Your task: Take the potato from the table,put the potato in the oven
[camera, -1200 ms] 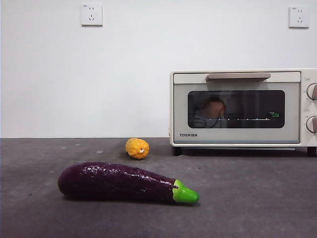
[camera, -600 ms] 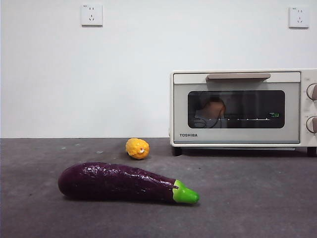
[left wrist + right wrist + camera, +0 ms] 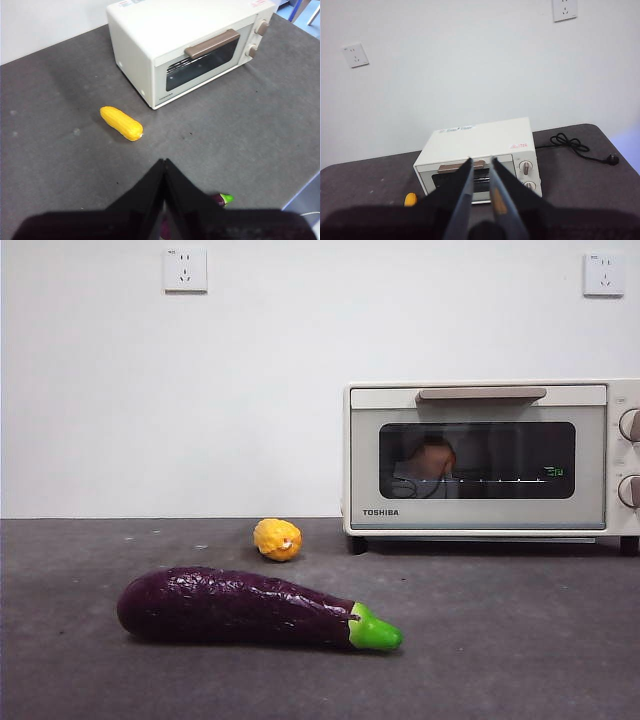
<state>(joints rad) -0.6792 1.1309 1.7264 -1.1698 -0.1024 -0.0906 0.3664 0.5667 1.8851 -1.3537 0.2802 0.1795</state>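
Oven [image 3: 480, 460]: right rear of the tabletop [image 3: 520, 640], door shut.
Potato [image 3: 432, 456]: inside the oven.
Corn [image 3: 277, 539]: left of the oven.
Eggplant [image 3: 240, 607]: before the corn.

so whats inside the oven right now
Through the glass of the shut oven, the front view shows an orange-brown roundish shape, apparently the potato, on a wire rack. Reflections blur it, and the rest of the inside is too dark to tell.
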